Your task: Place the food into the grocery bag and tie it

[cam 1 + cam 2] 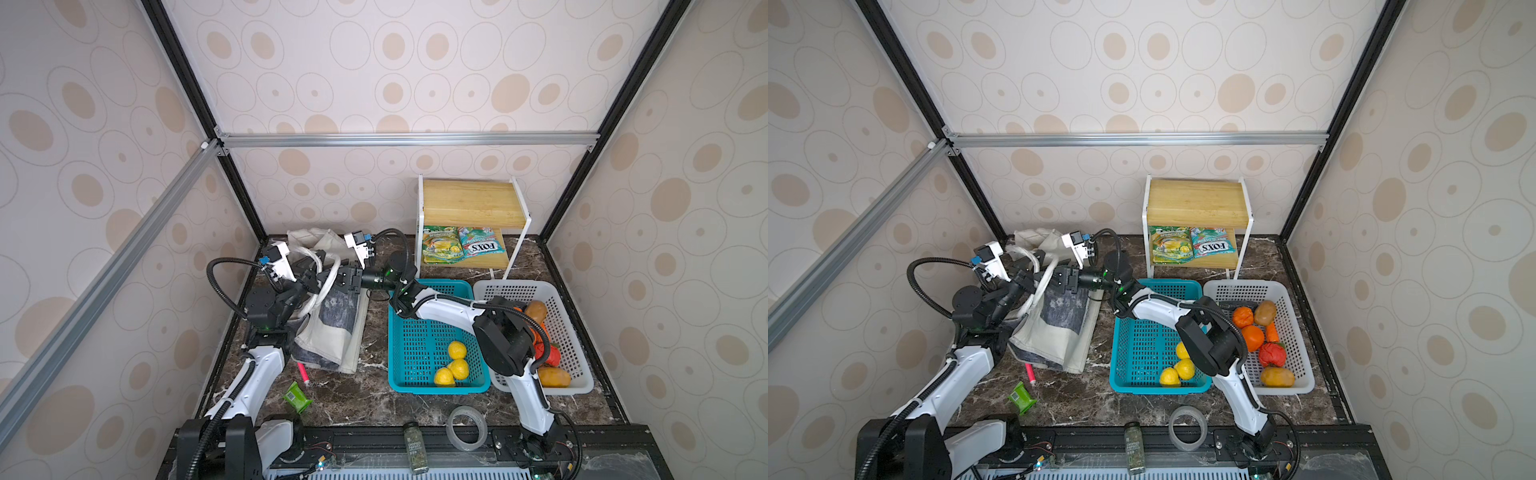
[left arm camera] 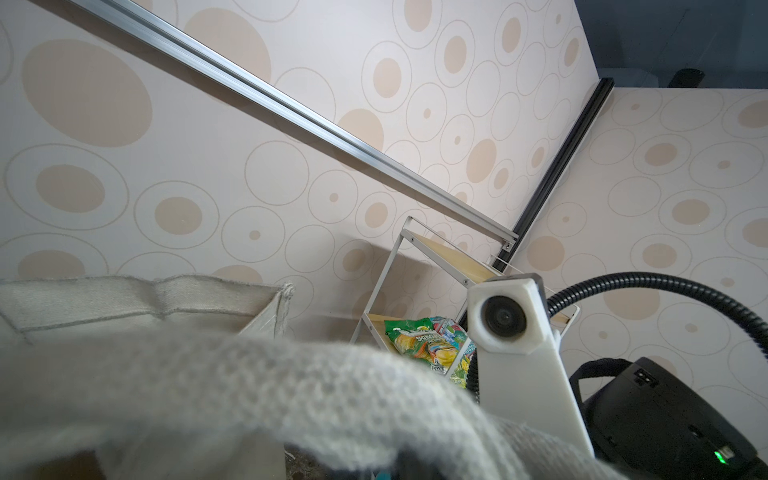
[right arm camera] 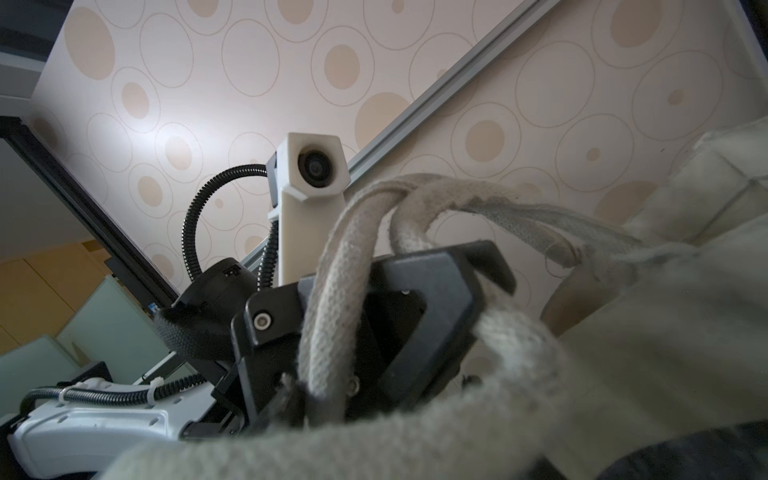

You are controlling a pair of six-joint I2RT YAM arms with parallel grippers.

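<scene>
at the grocery bag point(image 1: 328, 345), left gripper point(image 1: 309, 275) tight on a strap point(image 3: 332, 299), plain only from right wrist; right gripper point(image 1: 334, 277), state unclear

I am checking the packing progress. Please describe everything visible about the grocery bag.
The grocery bag is a soft off-white fabric tote with dark marbled panels. It stands upright on the dark marble table, beside the teal basket. Its white woven strap handles are lifted, looped around the shut left gripper; the right gripper is at them too. Its contents are not visible.
</scene>
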